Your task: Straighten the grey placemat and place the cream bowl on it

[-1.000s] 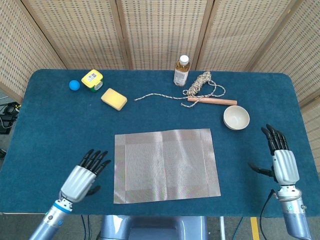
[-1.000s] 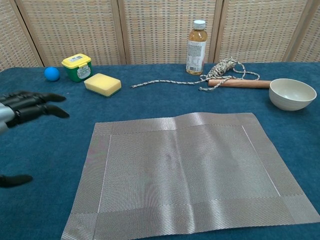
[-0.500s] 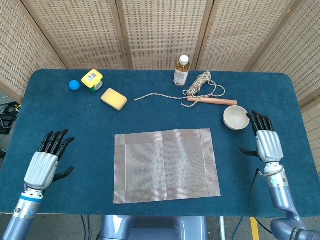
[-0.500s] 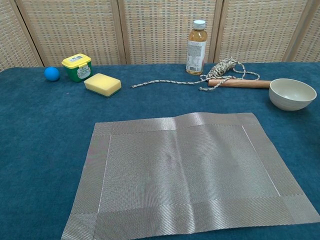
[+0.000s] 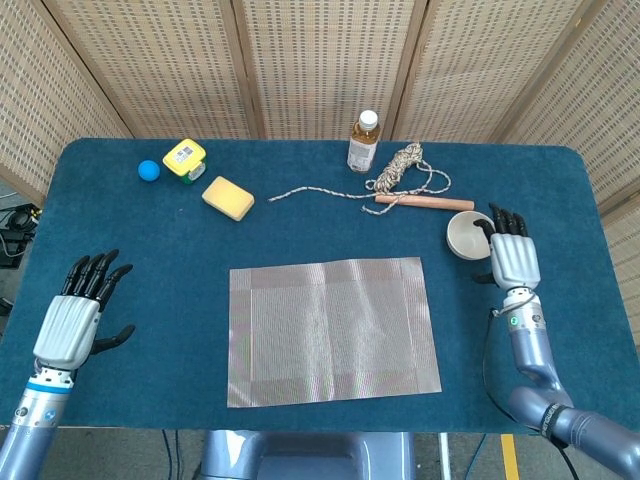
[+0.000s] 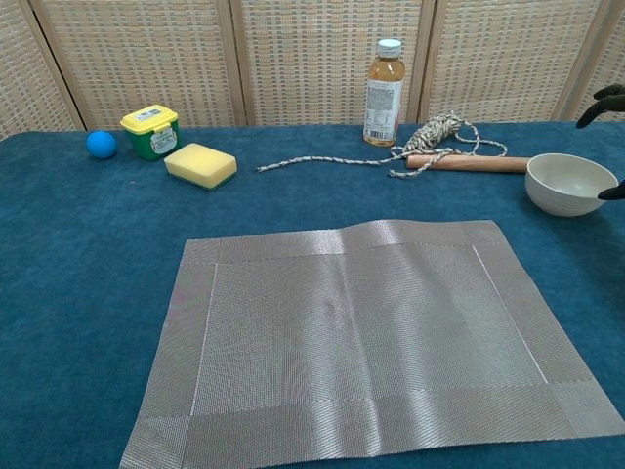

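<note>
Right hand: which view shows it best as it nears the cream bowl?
The head view. It shows the whole right hand, fingers spread, at the near-right rim of the cream bowl. The chest view catches only dark fingertips at its right edge, beside the bowl.

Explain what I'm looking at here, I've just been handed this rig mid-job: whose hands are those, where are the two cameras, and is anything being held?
These are a robot's two mechanical hands on arms. The head view looks down from above; the chest view looks across the table from low in front. The left hand hovers open at the table's near left, holding nothing. The right hand is open just beside the cream bowl, not gripping it; only its fingertips show in the chest view. The grey placemat lies flat in the middle with nothing on it. Along the far side sit a blue ball, a yellow-lidded tub, a yellow sponge, a bottle, and a rope with a wooden stick.
</note>
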Robot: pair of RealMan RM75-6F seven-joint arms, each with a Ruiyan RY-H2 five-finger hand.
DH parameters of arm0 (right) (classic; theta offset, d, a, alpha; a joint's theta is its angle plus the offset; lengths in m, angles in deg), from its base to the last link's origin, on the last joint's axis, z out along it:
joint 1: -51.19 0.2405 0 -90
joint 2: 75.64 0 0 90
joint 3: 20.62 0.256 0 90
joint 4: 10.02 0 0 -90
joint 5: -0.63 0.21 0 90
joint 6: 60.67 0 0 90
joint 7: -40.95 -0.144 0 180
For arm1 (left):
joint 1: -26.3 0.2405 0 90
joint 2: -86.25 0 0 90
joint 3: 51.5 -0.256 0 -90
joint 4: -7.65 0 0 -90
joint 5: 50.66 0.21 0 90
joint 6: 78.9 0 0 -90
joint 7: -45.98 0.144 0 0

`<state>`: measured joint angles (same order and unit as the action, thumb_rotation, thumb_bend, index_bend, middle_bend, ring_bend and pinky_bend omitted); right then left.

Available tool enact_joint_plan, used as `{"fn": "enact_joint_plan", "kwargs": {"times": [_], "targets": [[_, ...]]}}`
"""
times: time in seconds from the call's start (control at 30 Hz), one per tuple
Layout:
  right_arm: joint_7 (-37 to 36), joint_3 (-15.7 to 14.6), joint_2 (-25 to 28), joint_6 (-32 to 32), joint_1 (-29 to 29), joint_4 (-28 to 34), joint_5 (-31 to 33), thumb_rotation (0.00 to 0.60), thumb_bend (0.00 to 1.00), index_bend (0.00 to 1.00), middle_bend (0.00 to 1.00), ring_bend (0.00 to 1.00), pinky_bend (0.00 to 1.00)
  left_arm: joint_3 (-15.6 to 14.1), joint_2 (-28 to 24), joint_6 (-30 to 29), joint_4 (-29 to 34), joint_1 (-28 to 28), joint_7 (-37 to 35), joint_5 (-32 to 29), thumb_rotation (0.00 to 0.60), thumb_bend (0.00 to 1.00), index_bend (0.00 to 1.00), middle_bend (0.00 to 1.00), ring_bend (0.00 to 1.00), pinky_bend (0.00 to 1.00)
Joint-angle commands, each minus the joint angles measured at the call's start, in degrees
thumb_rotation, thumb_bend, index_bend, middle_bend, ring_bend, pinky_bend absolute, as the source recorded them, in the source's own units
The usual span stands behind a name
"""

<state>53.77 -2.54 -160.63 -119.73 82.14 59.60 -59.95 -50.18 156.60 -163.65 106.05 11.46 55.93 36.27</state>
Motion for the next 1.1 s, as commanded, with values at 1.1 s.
{"fn": "enact_joint_plan", "kwargs": {"times": [1.1], "targets": [[-12.47,-0.57,-19.15,11.27,7.9,-37.6,-0.91,0.6,0.28,0.61,0.21,0.0,0.12,1.31,1.41,3.81,-1.47,-0.24,0.23,-1.02,0.6,0.18,0.13,0.0,0.0,0.0]]}}
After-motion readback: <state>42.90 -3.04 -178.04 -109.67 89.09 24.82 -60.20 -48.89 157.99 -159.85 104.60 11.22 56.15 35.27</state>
